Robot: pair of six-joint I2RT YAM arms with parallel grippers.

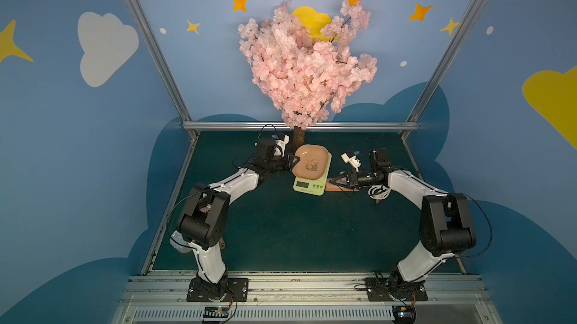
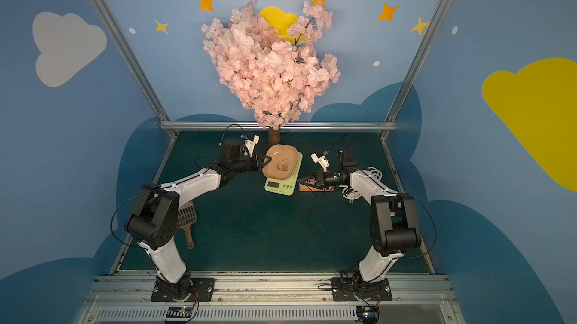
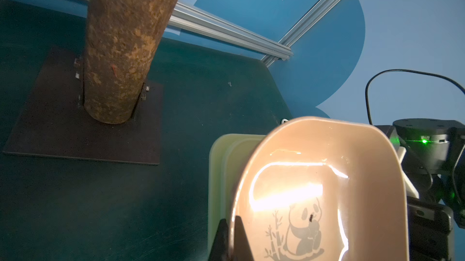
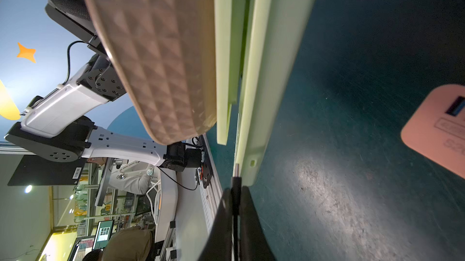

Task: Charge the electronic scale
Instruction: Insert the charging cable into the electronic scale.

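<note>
Scale (image 1: 312, 191) pale-green, square; tan tray (image 1: 307, 158) glossy, rounded

Left arm (image 1: 237, 182) and right arm (image 1: 406, 183) stretched inward, left tool (image 1: 295, 160) clamped, right tool (image 1: 331, 179) pinched closed

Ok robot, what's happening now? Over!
Left hand shut on tray rim. Right hand shut on plug, tip near scale port, not in. Path clear.
</note>
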